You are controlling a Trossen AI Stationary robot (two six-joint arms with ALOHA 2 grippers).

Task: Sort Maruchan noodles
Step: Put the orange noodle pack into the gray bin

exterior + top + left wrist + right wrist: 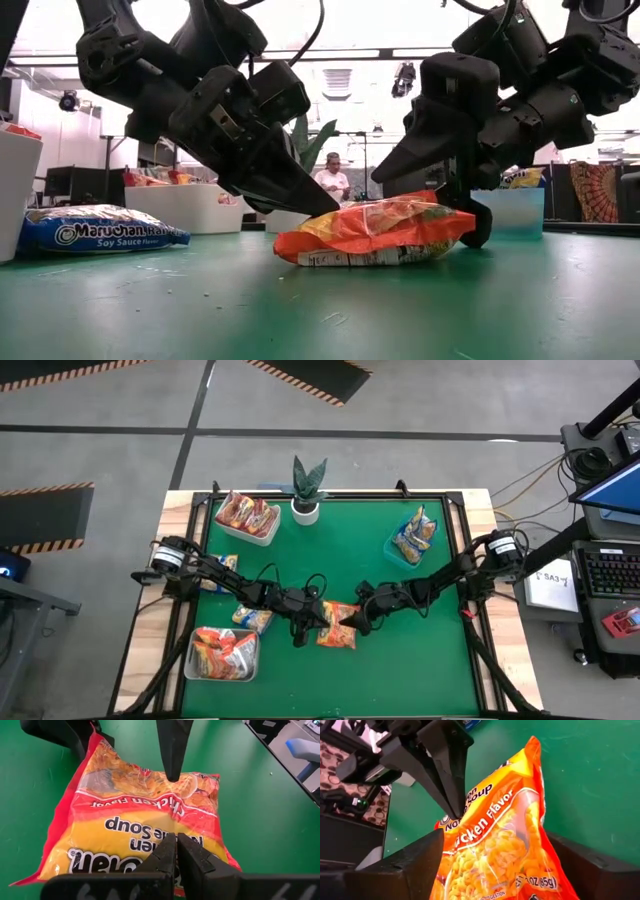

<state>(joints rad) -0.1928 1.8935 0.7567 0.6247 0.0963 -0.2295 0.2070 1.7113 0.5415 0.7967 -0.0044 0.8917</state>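
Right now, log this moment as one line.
right gripper: closing on orange crinkly plastic chicken ramen packet | left gripper: shut, touching packet | green table centre

a chicken-flavor maruchan packet [338, 626] lies flat on the table mat [420, 660], near its middle, between the left gripper [312, 622] and the right gripper [356, 622]. left of it lies a soy-sauce packet [100, 229]. trays holding more packets stand at far left [246, 518], far right [412, 538] and near left [222, 654]. a potted plant [306, 488] stands at the far edge.
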